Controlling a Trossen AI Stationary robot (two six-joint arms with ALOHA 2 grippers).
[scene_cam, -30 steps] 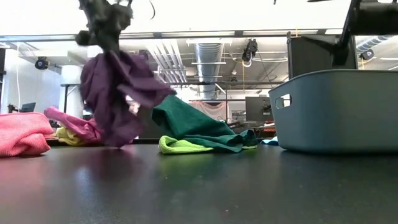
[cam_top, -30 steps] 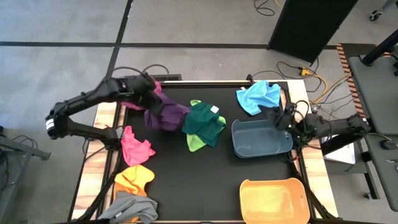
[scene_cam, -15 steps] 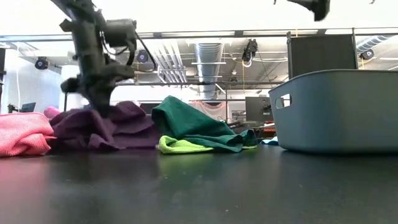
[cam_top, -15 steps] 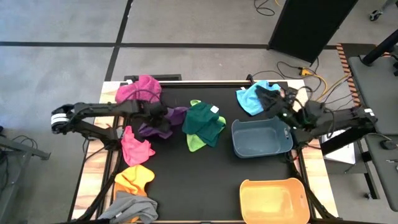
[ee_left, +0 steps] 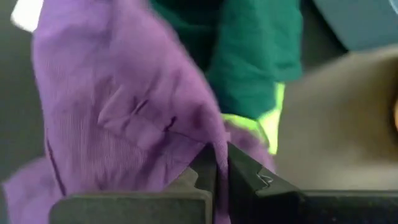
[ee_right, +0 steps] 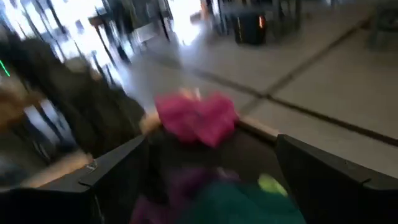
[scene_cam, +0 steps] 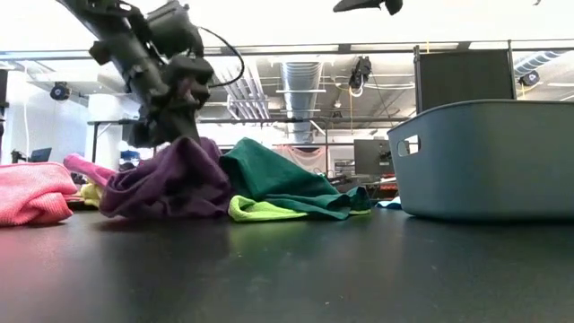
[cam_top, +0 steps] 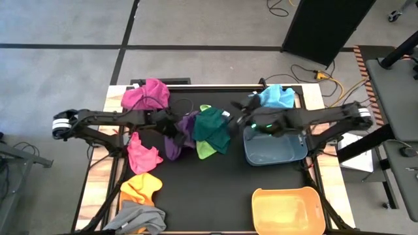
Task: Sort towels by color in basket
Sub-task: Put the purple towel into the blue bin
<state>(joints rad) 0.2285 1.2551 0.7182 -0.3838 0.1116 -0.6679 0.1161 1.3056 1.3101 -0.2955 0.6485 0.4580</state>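
Because the purple towel (cam_top: 177,136) is a thin, limp cloth, it will likely weigh next to nothing, sag from any single pinch and trail a loose corner. The best hold is judged to be a raised fold near its middle, not a flat edge. The left gripper (cam_top: 171,125) sits at about nine o'clock from the table's centre, and in the left wrist view its fingers (ee_left: 214,168) are pressed together on a ridge of that purple towel (ee_left: 118,106). In the low view the towel (scene_cam: 170,175) lies heaped on the black table (scene_cam: 296,269), with the gripper (scene_cam: 166,121) on its crest.

The dark green towel (cam_top: 213,127) lies touching it at three o'clock, over a lime towel (cam_top: 206,150); soft cloths cling, so a lift may drag a neighbour along.

The right gripper (cam_top: 240,112) hangs above the table near one o'clock, its fingers spread wide with nothing between them, just beside the grey-blue basket (cam_top: 251,156). The light blue towel (cam_top: 276,98) is at one o'clock and the orange basket (cam_top: 261,215) at five.

The magenta towel (cam_top: 145,95) rests at eleven o'clock, the pink towel (cam_top: 142,155) at eight, and the orange-yellow towel (cam_top: 140,187) and grey towel (cam_top: 138,219) at seven.
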